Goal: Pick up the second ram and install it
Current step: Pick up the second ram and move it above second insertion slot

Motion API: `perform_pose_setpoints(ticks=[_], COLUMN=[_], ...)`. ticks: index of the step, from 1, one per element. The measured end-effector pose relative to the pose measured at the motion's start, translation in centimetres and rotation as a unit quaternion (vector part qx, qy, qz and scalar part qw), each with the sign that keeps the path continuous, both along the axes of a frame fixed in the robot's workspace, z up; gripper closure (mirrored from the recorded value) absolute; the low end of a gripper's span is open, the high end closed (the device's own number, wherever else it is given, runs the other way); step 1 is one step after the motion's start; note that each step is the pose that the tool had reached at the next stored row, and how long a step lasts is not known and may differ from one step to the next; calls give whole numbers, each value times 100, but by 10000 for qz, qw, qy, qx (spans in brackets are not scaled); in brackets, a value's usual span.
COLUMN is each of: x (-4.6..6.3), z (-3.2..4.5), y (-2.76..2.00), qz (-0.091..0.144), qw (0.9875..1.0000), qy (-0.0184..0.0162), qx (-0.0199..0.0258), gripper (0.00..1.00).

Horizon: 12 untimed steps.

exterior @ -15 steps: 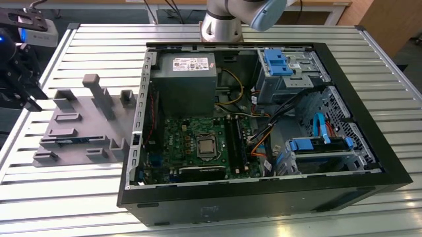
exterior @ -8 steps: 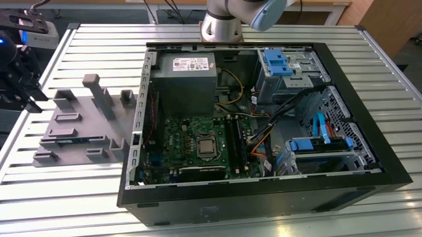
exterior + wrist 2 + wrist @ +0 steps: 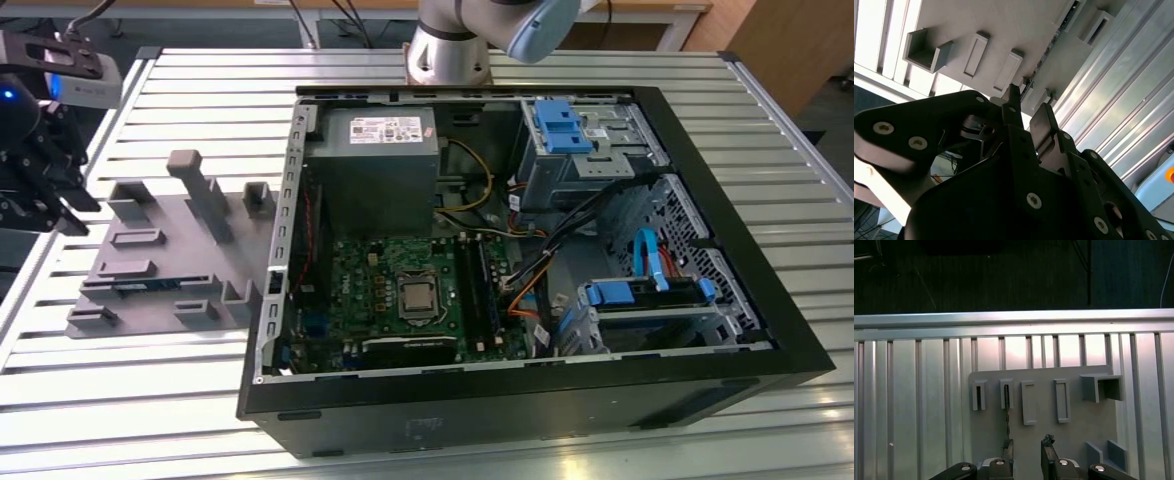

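Claw (image 3: 1027,441) is hanging over the grey holder (image 3: 1079,425) with its fingers a little apart and holding nothing, and the second ram (image 3: 1007,420) is standing on edge in a slot right in front of one fingertip.
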<state>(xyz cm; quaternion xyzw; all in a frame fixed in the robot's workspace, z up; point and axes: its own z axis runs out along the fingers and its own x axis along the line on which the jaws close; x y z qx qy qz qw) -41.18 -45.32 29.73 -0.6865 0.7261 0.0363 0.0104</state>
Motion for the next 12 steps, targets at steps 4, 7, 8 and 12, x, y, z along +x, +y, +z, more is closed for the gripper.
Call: perform_pose_setpoints(ticks=[4, 7, 8, 12], x=[0, 0, 0, 0], z=[-33, -67, -81, -133], y=[-22, -30, -32, -38], qz=[0, 7, 18, 63], qw=[10000, 10000, 10000, 10000], qy=[-1, -1, -1, -1], qx=[0, 0, -1, -10], gripper=[64, 64, 64, 64])
